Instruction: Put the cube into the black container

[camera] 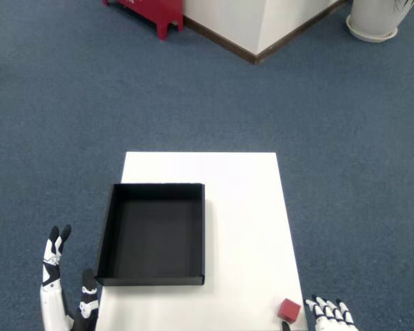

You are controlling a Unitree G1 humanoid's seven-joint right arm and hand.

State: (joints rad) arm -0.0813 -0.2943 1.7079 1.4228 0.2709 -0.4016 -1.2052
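Note:
A small red cube (288, 310) lies on the white table (241, 207) near its front right corner. The black container (107, 227), an open shallow box, stands on the left half of the table with nothing inside. My right hand (330, 315) shows only its spread fingertips at the bottom edge, just right of the cube and not holding it. The left hand (62, 289) is raised off the table's left side, fingers pointing up.
Blue carpet surrounds the table. A red stand (155, 10), a white wall corner with a brown skirting (262, 41) and a white pot (376, 21) stand far behind.

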